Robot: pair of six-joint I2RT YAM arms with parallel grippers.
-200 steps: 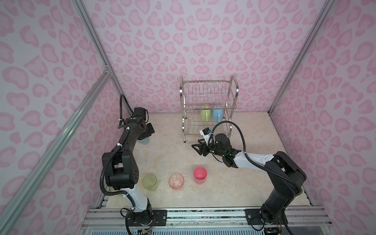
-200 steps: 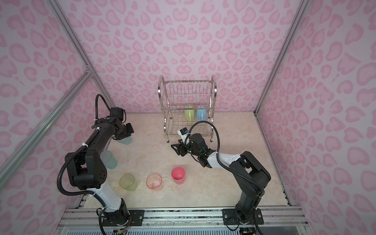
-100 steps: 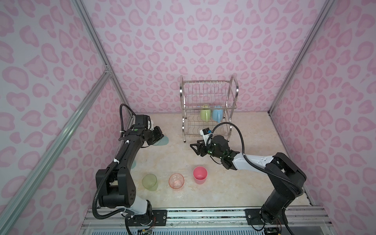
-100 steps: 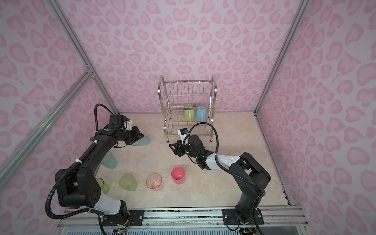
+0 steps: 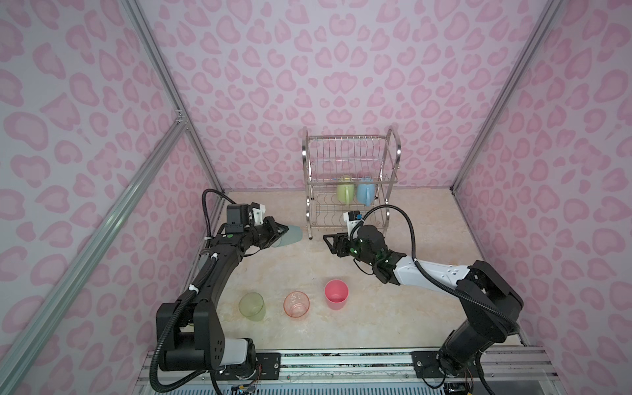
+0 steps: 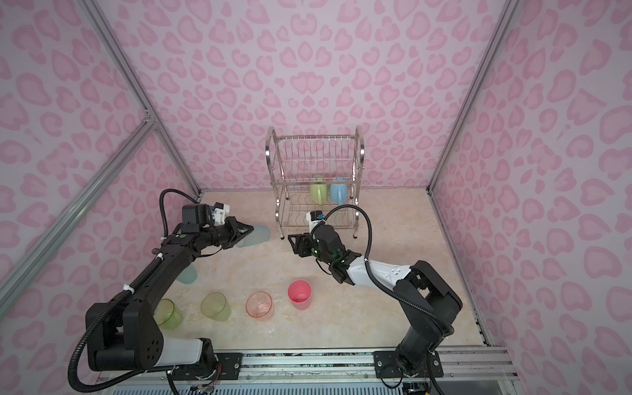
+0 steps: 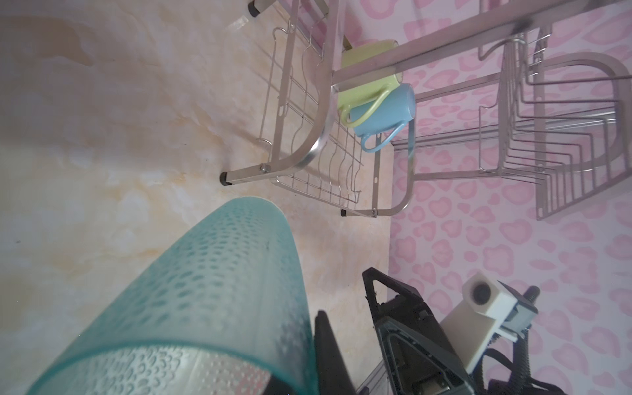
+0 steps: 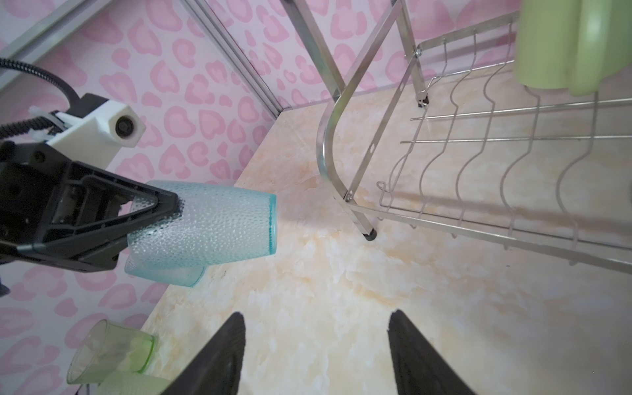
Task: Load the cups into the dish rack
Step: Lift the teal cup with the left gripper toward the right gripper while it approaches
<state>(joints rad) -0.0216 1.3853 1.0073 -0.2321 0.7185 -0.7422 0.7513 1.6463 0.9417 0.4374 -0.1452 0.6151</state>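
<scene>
My left gripper (image 5: 278, 234) (image 6: 247, 232) is shut on a pale blue tumbler (image 5: 290, 236) (image 6: 259, 234) (image 8: 212, 222), held on its side above the table with its base toward the dish rack (image 5: 345, 137) (image 6: 314, 136). The tumbler (image 7: 212, 273) fills the lower left of the left wrist view. A green mug (image 5: 344, 193) (image 7: 369, 82) and a blue mug (image 5: 366, 195) (image 7: 383, 113) hang in the rack. My right gripper (image 5: 326, 241) (image 8: 316, 318) stands open and empty just right of the tumbler, in front of the rack's lower tier.
Near the front stand a yellow-green tumbler (image 5: 252, 305), an orange-pink tumbler (image 5: 296, 303) and a pink tumbler (image 5: 337, 294). Another green tumbler (image 6: 167, 314) and a second pale blue tumbler (image 6: 188, 273) sit by the left arm. Walls close in on three sides.
My left arm has swung from the left wall toward the rack, carrying the pale blue tumbler to the right. The right gripper has shifted only slightly.
</scene>
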